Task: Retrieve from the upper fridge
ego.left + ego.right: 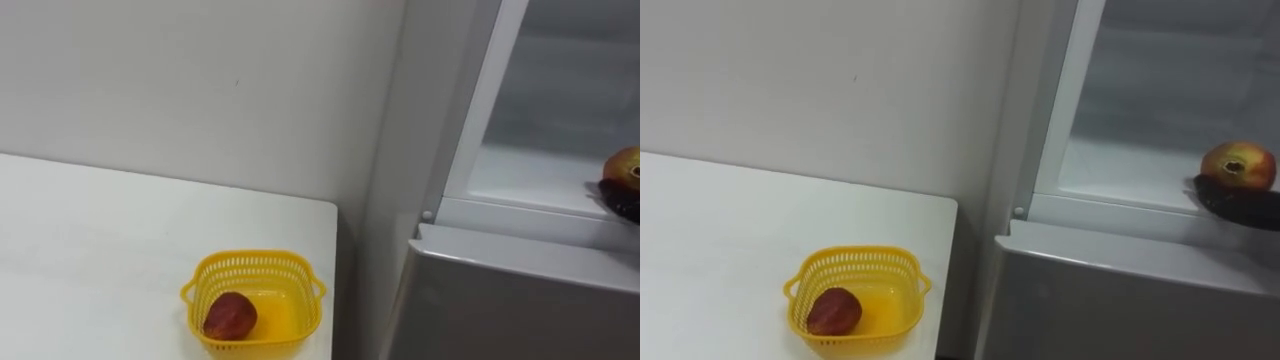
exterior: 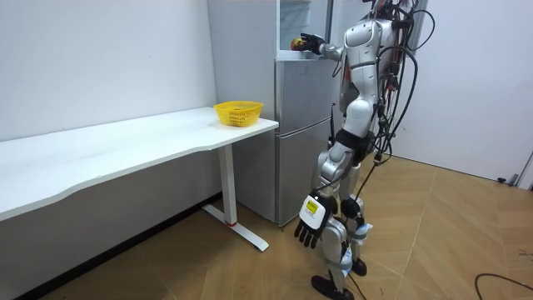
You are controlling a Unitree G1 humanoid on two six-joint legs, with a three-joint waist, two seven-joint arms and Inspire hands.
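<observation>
I saw the red-and-yellow apple (image 1: 1238,163), its dark hollow facing me, sitting at the front edge of the upper fridge shelf (image 1: 1120,172), touching my right hand (image 1: 1240,207).

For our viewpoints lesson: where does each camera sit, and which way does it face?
Left eye view: from the head, down on table, yellow basket and open fridge; right hand at right edge.
Right eye view: same scene and hand, a little aside.
Room view: across the room, whole robot facing the fridge, left hand hanging.
All share basket and fridge.
</observation>
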